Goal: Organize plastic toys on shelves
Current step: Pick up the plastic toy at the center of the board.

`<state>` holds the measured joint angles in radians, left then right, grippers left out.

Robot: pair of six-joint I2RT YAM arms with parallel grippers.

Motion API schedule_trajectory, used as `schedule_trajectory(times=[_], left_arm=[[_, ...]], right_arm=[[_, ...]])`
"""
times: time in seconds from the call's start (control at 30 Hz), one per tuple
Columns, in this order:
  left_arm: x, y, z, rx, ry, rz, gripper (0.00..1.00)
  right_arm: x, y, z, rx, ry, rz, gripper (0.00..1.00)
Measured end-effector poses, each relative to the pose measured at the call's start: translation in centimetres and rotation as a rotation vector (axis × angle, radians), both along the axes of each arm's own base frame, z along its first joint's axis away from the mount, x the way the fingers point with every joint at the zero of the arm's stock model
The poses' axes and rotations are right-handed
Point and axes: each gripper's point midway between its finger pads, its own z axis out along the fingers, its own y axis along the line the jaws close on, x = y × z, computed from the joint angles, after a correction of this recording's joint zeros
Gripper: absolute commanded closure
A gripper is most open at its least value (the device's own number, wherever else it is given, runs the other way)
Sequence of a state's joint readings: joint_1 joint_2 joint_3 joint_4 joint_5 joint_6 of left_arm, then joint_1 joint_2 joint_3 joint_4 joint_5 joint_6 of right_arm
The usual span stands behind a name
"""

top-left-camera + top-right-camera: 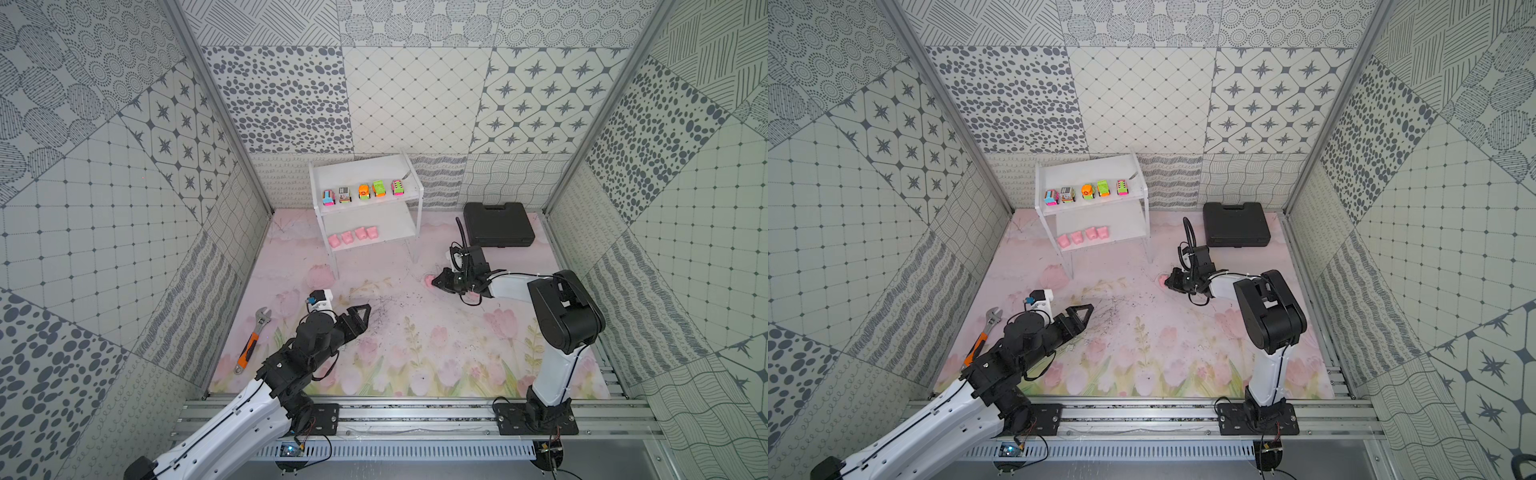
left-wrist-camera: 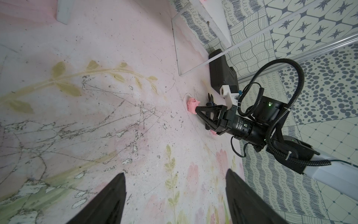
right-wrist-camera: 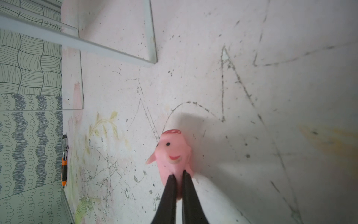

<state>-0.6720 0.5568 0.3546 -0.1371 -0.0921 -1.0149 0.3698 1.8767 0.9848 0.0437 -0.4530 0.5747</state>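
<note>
The white shelves [image 1: 361, 174] stand at the back of the mat in both top views. Several toy cars [image 1: 363, 192] line the upper board and several pink pigs [image 1: 353, 237] sit on the lower one. To the right of the shelves, my right gripper [image 3: 179, 174] is shut on another pink pig [image 3: 172, 153], pinching its rear end low over the mat [image 1: 430, 279]. A further pink piece [image 2: 214, 132] peeks out beneath that gripper's body. My left gripper [image 2: 175, 172] hovers open over the mat's front left [image 1: 365, 312] with nothing between its fingers.
A black case [image 1: 498, 224] lies at the back right, close behind the right arm. An orange-handled wrench [image 1: 251, 340] lies along the left wall. Dark plier tips [image 2: 210, 98] show just behind the right gripper. The shelves' thin legs [image 3: 153, 38] stand near the held pig.
</note>
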Motion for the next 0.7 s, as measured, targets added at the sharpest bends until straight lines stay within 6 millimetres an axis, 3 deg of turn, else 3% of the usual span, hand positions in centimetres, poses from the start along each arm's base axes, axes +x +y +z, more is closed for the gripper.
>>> schedule_trajectory(times=[0.27,0.37,0.47,0.57,0.7], left_arm=[[0.5,-0.7,0.8,0.015,-0.022,-0.033,0.18],[0.6,-1.4,1.3,0.024,-0.035,-0.068,0.19],[0.7,-2.5,2.2,0.044,-0.057,-0.139,0.22],[0.6,-4.0,3.4,0.058,-0.093,-0.234,0.25],[0.1,-6.6,5.0,0.06,-0.138,-0.402,0.27]], right_arm=[[-1.5,-0.6,0.5,0.008,-0.027,0.028,1.0],[-2.5,-0.7,1.6,0.021,-0.057,0.053,1.0],[-4.3,-0.8,3.9,0.04,-0.125,0.098,1.0],[-6.3,-0.2,7.5,0.066,-0.243,0.175,1.0],[-10.6,2.7,13.2,0.1,-0.468,0.374,1.0]])
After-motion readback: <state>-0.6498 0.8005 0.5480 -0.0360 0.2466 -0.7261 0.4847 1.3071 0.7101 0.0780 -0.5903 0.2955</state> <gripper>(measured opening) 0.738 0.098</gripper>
